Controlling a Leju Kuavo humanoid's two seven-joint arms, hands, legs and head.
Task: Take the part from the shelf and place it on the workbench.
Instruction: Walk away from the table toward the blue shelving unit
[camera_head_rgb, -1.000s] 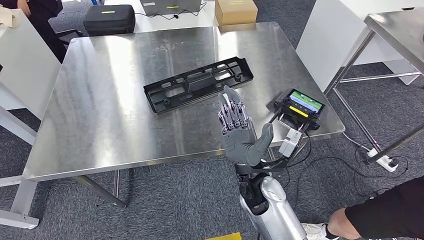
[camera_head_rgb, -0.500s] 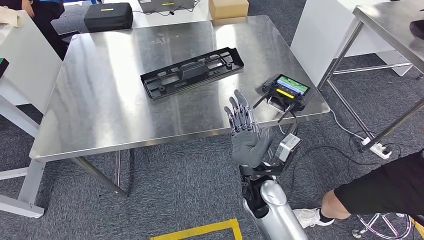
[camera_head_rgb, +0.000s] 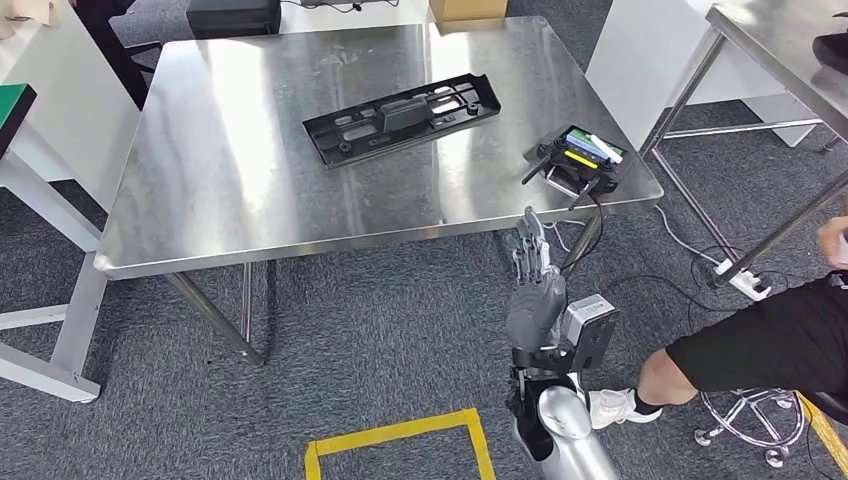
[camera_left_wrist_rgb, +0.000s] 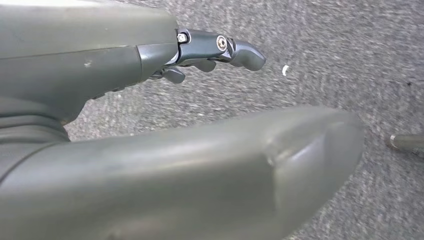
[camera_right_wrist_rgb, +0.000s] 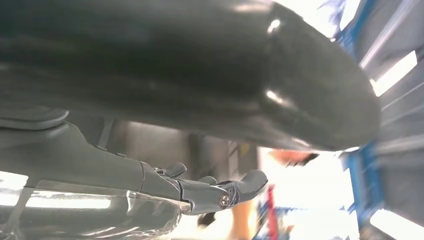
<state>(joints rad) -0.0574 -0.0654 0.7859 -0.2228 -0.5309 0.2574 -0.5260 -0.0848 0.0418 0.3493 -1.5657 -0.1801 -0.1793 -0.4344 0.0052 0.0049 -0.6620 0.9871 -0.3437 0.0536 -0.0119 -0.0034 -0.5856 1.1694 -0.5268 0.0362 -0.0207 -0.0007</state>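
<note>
part (camera_head_rgb: 405, 117) lying flat on bench (camera_head_rgb: 230, 180); right hand (camera_head_rgb: 535, 290) now withdrawn past edge, fingers spread, empty. left hand (camera_left_wrist_rgb: 150, 145) empty. placement looks done.

Black plastic part (camera_head_rgb: 404, 114): long flat openwork frame with a raised block at its middle. Lies flat on steel workbench (camera_head_rgb: 230, 200), in the far half, set at a slant, apart from the edges.
</note>
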